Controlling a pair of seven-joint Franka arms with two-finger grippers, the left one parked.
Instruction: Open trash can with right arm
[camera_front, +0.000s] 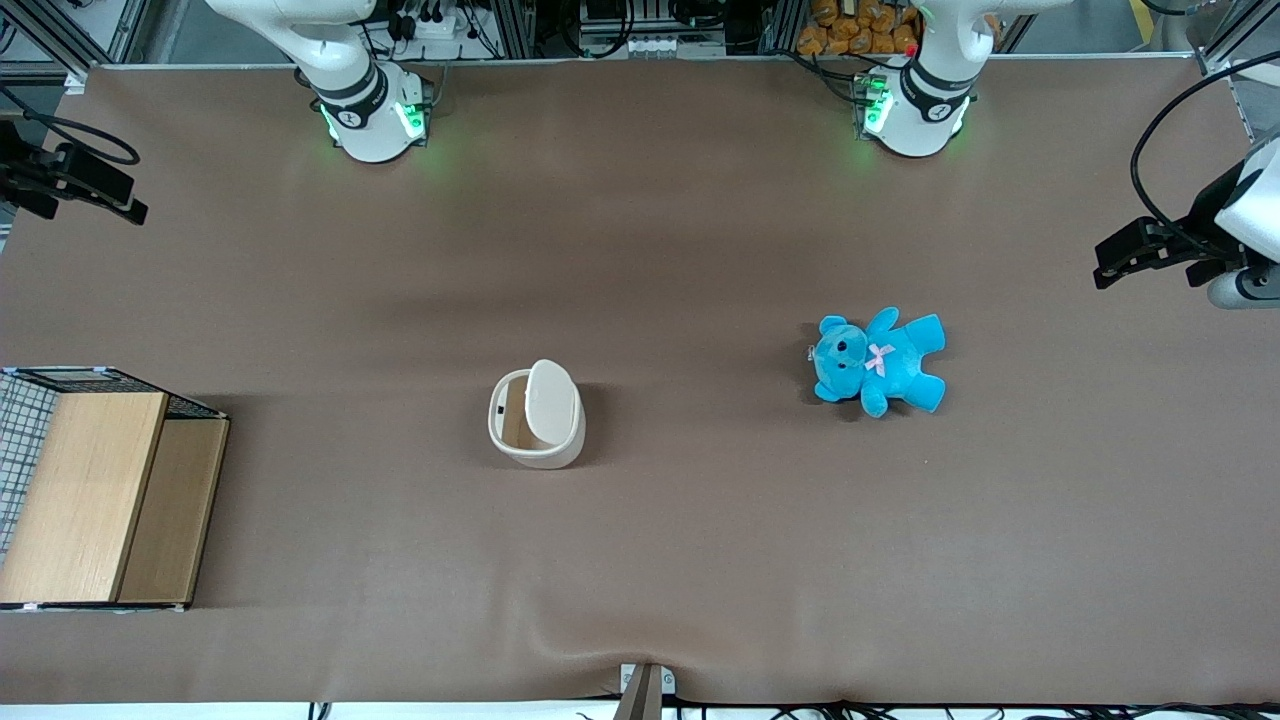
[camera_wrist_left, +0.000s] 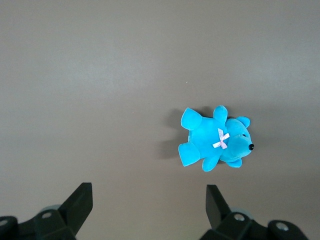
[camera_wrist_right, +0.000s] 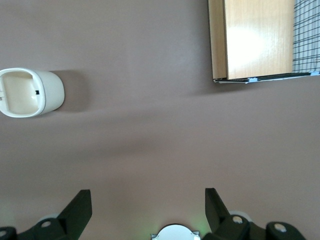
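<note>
Here the small cream-white plastic trash can (camera_front: 537, 420) is standing near the middle of the brown table cover (camera_front: 640, 560), its flat hinged lid (camera_front: 553, 400) tipped up and leaning over the side toward the parked arm's end, so the tan inside is showing through the open mouth. In the right wrist view the same bin (camera_wrist_right: 31, 92) is appearing with its mouth uncovered and nothing inside it that can be made out.

The black two-finger gripper (camera_wrist_right: 148, 212) of the right arm is hanging high above the table, well apart from the trash can, at the working arm's end. Its fingers (camera_wrist_right: 80, 209) are standing spread wide with bare table cover and part of a white robot base showing between them; it is gripping nothing. In the front view the same gripper (camera_front: 95, 195) is showing as a dark shape at the picture's edge, above the table and farther from the front camera than the wooden-panelled wire box (camera_front: 95, 490).

That box is sitting at the working arm's end of the table, well apart from the trash can, with light wood panels on top and wire mesh along its outer side. A bright blue plush teddy bear (camera_front: 878, 362) with a pink bow is lying flat toward the parked arm's end, a little farther from the front camera than the bin.
</note>
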